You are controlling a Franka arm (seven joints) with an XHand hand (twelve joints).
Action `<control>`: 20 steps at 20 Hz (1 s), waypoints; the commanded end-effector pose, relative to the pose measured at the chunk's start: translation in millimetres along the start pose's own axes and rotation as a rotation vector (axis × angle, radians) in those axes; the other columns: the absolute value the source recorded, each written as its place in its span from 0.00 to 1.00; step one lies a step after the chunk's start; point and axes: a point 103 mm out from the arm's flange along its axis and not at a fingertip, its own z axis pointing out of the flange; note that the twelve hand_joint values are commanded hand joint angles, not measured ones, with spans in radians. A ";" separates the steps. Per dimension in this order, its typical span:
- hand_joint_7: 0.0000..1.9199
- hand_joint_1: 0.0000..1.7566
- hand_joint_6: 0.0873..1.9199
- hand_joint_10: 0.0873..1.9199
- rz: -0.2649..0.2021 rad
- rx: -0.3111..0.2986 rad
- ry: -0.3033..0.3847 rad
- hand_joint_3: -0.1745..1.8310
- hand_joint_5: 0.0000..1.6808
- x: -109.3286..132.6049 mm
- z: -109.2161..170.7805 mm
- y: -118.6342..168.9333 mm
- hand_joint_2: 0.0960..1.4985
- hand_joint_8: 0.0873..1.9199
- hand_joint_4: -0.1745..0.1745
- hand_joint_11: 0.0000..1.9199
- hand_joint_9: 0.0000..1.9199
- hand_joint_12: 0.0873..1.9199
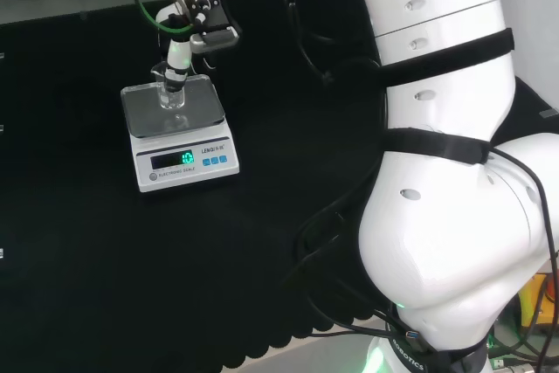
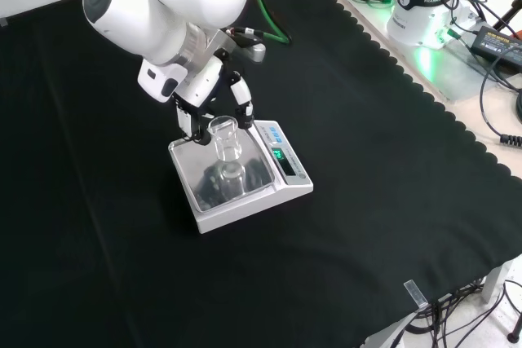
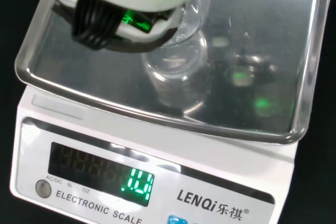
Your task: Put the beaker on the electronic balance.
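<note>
One electronic balance (image 2: 245, 177) sits on the black cloth (image 2: 391, 201), and it serves as the landmark here. One clear beaker (image 2: 226, 149) hangs upright just above the balance's steel pan (image 2: 204, 189), roughly at the pan's middle in the front view. The wrist view shows the beaker's base (image 3: 176, 69) just above the pan, behind the lit green display (image 3: 137, 187). The one hand (image 2: 214, 95) hangs just above the balance's pan, its fingers (image 2: 241, 95) straddling the beaker's upper part. From the head view the fingers (image 1: 178, 54) seem to pinch the glass near its rim, though the clear wall makes contact hard to confirm.
</note>
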 end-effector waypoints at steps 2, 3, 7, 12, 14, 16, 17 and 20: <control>0.52 0.64 0.42 0.02 0.004 0.004 0.000 0.39 0.54 1.8 2.1 6.4 0.33 0.45 0.00 0.85 0.77 0.22; 0.52 0.64 0.42 0.02 0.007 0.011 -0.001 0.39 0.54 2.2 2.3 7.8 0.33 0.45 0.00 0.85 0.77 0.22; 0.52 0.64 0.42 0.02 0.014 0.042 -0.010 0.39 0.54 6.1 6.9 29.3 0.33 0.45 0.00 0.85 0.77 0.22; 0.51 0.64 0.42 0.02 0.014 0.035 -0.013 0.39 0.54 11.2 15.9 43.2 0.33 0.45 0.00 0.85 0.77 0.22; 0.51 0.64 0.42 0.02 0.000 0.044 -0.017 0.39 0.54 10.2 17.0 47.4 0.33 0.45 0.00 0.85 0.77 0.22; 0.51 0.64 0.42 0.02 -0.008 0.044 -0.023 0.39 0.54 8.3 17.4 48.7 0.33 0.45 0.00 0.84 0.77 0.22; 0.51 0.64 0.42 0.01 -0.011 0.042 -0.026 0.39 0.54 7.3 17.4 48.0 0.33 0.45 0.00 0.84 0.77 0.22; 0.50 0.63 0.43 0.01 -0.020 0.036 -0.036 0.39 0.52 5.9 15.9 43.9 0.32 0.46 0.00 0.84 0.76 0.22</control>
